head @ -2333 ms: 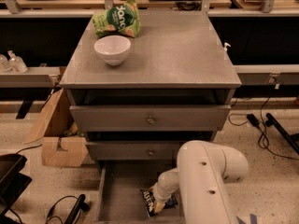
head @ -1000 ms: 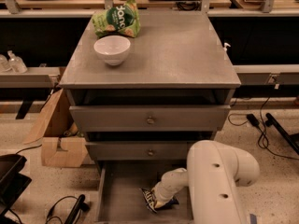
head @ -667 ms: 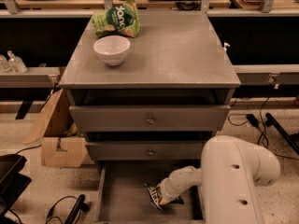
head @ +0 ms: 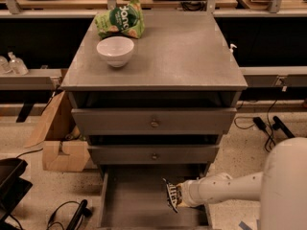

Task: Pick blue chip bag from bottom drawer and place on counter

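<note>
One small crinkled dark navy chip bag (head: pixel 169 194) stands upright, clamped in my gripper (head: pixel 175 196), over the shallow grey metal bottom drawer (head: pixel 129 200); the flat grey metal counter (head: pixel 182 51) lies above and behind.

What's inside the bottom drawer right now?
Nothing in view; the blue chip bag is up above the drawer, at the gripper. The floor left of it is bare. The arm covers the right corner.

Bag (head: pixel 171 195) in jaws, over bottom drawer (head: pixel 134 202)
</note>
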`<control>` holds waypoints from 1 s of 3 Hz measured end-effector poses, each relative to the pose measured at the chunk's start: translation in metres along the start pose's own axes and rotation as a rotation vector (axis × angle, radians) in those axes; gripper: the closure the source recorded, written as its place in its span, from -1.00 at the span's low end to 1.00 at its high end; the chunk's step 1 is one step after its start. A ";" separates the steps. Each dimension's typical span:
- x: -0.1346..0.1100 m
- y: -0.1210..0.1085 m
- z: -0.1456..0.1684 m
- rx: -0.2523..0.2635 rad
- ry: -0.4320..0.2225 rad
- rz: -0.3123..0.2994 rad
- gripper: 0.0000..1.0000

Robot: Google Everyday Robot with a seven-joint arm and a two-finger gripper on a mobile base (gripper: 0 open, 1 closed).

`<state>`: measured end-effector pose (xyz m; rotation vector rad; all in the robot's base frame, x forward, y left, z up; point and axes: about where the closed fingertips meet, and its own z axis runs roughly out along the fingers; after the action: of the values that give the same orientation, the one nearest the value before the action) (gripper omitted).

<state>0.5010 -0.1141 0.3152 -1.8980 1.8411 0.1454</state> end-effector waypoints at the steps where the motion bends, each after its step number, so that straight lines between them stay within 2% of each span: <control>1: -0.017 0.005 -0.072 0.041 0.002 0.040 1.00; 2: -0.035 -0.010 -0.146 0.102 0.021 0.073 1.00; 3: -0.036 -0.012 -0.148 0.107 0.023 0.068 1.00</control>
<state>0.4718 -0.1431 0.4627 -1.7725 1.8905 0.0467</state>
